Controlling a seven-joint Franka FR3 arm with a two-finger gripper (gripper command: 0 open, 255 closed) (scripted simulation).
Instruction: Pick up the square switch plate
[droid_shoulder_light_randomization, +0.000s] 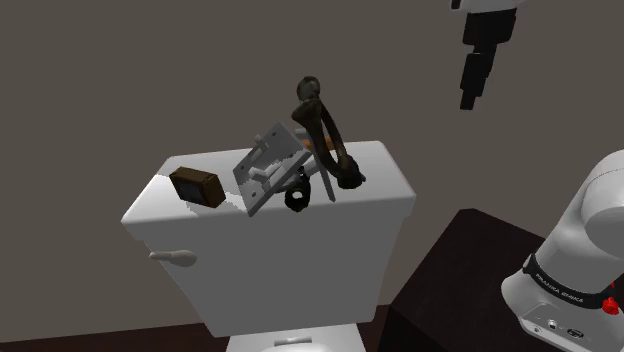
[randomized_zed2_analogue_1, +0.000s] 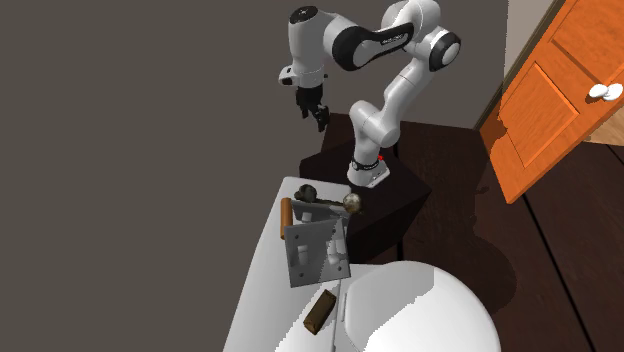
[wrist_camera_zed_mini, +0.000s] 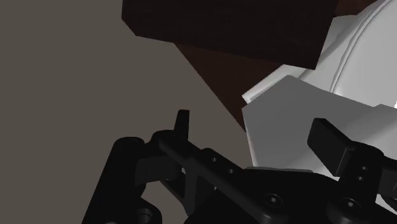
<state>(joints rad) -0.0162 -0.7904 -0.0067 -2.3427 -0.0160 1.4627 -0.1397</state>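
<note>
Grey switch plate (randomized_zed2_analogue_1: 315, 250): square, with two pale toggles on its face. It lies about midway along the white toilet tank lid (droid_shoulder_light_randomization: 390, 178). In the shoulder view it looks tipped up on one edge rather than flat.
Neighbours: a dark curved faucet-like fixture (droid_shoulder_light_randomization: 322, 125) crowds the plate's edge on the arm's side, touching or overlapping it. A brown block (droid_shoulder_light_randomization: 196, 186) sits apart beyond the opposite edge.
Axis: the plate has no real long side; its edges run roughly along and across the lid.
Direction from gripper: the black gripper (droid_shoulder_light_randomization: 468, 98) hangs high, well apart from the plate. The plate lies down and toward the shoulder view's left from it.
Fingers: spread wide in the wrist view, nothing between them.
Next move, as I judge it: travel along the lid past the fixture, then descend onto a free edge of the plate.
</note>
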